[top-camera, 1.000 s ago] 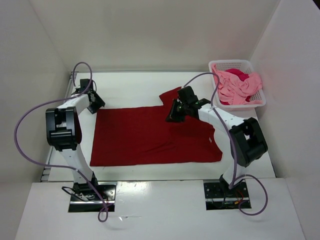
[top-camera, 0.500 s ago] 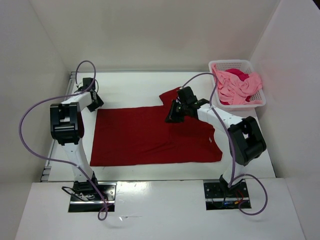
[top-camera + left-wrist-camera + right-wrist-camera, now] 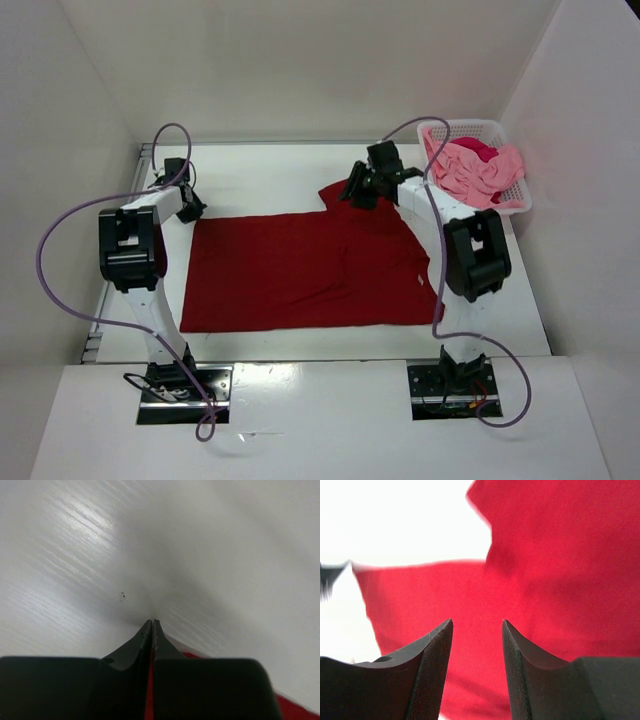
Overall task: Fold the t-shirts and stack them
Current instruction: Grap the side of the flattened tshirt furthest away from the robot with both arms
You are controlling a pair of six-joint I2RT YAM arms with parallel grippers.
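Right tool (image 3: 352,192) shifted farther back, over the dark red t-shirt (image 3: 300,270).

Dark red t-shirt (image 3: 300,270) flat on table (image 3: 270,175); light pink t-shirt (image 3: 482,178), magenta t-shirt (image 3: 478,150) crumpled in basket (image 3: 470,125).

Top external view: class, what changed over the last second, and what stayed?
The right pincer moved from the body of the dark red shirt to its far sleeve and opened. The left pincer closed at the shirt's far left corner; whether it grips cloth is unclear. The shirt, the basket and its pink shirts stayed put.
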